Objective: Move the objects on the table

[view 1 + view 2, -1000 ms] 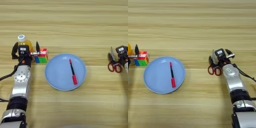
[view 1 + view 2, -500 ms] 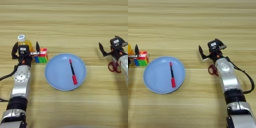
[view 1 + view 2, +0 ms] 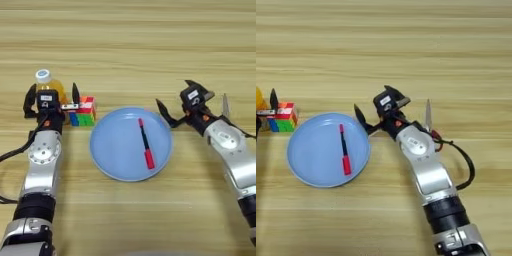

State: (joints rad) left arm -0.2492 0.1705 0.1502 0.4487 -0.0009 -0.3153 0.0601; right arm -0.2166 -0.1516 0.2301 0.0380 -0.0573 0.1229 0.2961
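the round light-blue plate (image 3: 107, 155) sits at the centre of the wooden table (image 3: 130, 45), with a red-and-black pen (image 3: 145, 143) lying inside it, running roughly from 12 to 6 o'clock with a slight tilt.

the left gripper (image 3: 51, 95) is at 9 o'clock of the plate, fingers spread apart and holding nothing. the orange juice bottle (image 3: 47, 82) stands upright just behind it, at its 12 o'clock, partly hidden by the gripper body. the rubik's cube (image 3: 84, 111) rests just beside the gripper at its 3 o'clock, close to the plate rim.

the right gripper (image 3: 381, 107) hovers at the plate's 1 to 2 o'clock edge, fingers wide apart and empty. the scissors (image 3: 428, 119) lie on the table at 3 o'clock of that gripper, blades pointing toward 12 o'clock, red handles largely hidden behind the forearm.
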